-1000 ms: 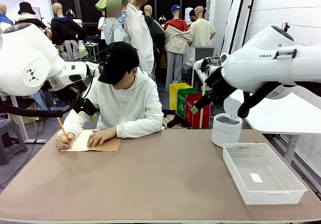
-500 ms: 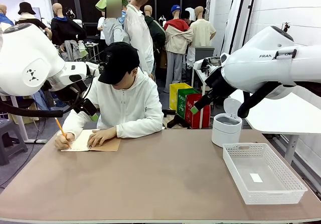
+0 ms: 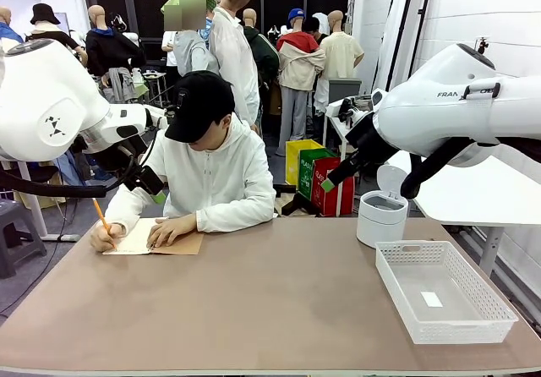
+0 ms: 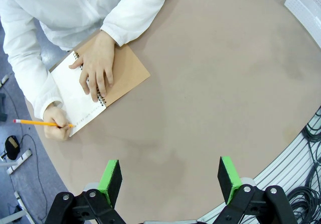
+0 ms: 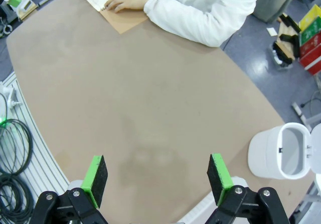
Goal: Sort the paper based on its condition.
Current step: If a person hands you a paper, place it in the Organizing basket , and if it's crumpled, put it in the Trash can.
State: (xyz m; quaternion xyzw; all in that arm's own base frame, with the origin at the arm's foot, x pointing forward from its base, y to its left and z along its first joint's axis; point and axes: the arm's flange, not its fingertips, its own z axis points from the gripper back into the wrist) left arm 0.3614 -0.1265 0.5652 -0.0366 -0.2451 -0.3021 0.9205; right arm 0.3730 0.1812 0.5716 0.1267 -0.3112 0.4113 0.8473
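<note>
Paper (image 3: 135,238) remains just the open page of the spiral notebook (image 3: 188,243), well left of the white mesh basket (image 3: 461,328), where only the person's pencil hand (image 3: 105,238) has crept along, so nothing awaits sorting while left gripper (image 4: 170,179) and right gripper (image 5: 158,176) hover wide open, empty.

We find bare bench (image 3: 279,301) beneath left pincer (image 4: 169,166) and right pincer (image 5: 156,161); person's forearm (image 3: 232,219) and notebook (image 3: 186,243) crowd far left, basket (image 3: 458,330) and bin (image 3: 380,221) right.
</note>
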